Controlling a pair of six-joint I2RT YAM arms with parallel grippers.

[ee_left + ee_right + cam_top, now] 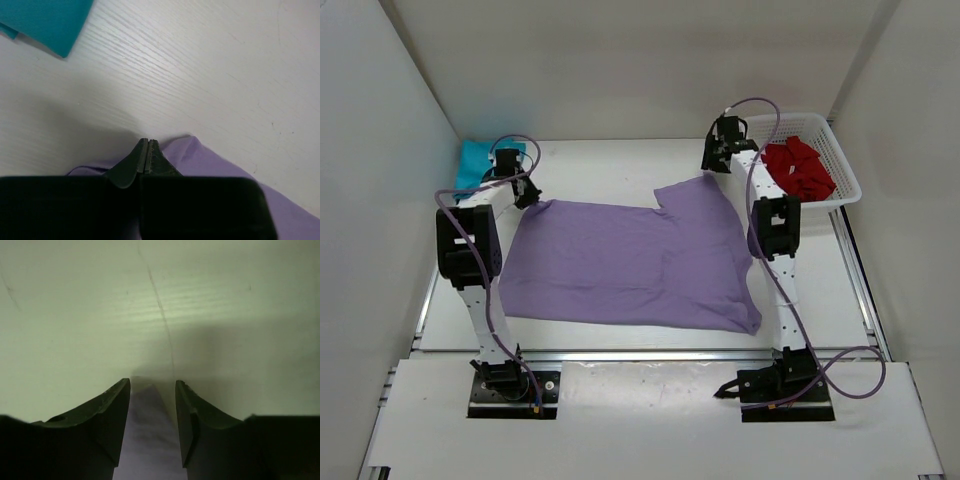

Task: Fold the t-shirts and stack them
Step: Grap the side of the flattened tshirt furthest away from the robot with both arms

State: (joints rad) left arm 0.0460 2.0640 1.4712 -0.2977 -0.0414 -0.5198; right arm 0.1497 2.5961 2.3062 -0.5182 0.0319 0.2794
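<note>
Three t-shirts are sharing the table (610,165): the lavender t-shirt (630,265) is lying spread open across the middle, the teal t-shirt (475,160) is sitting folded in the far left corner, and the red t-shirt (798,168) is lying crumpled in the white basket (848,178) at the far right. The left gripper (145,144) is resting at the lavender shirt's far left corner with its jaws pressed together. The cloth is bunching up around the tips, so it is most likely pinching that corner. The right gripper (152,385) is hanging over the far right corner with its jaws standing partly apart; a strip of lavender cloth is lying between them, but neither finger is pressing on it. The shirt is looking thin, light and limp, so it is probably going to drape and sag from whatever point lifts it, wrinkle easily, and slide over the smooth table rather than hold a crease. Breakage is not a worry. The best holds are looking like the corners and hems, pinching a small fold of edge low against the table, with both arms taking matching corners so the cloth is travelling flat. The far right corner is jutting past the rest, so the spread is probably needing some squaring before any fold.
</note>
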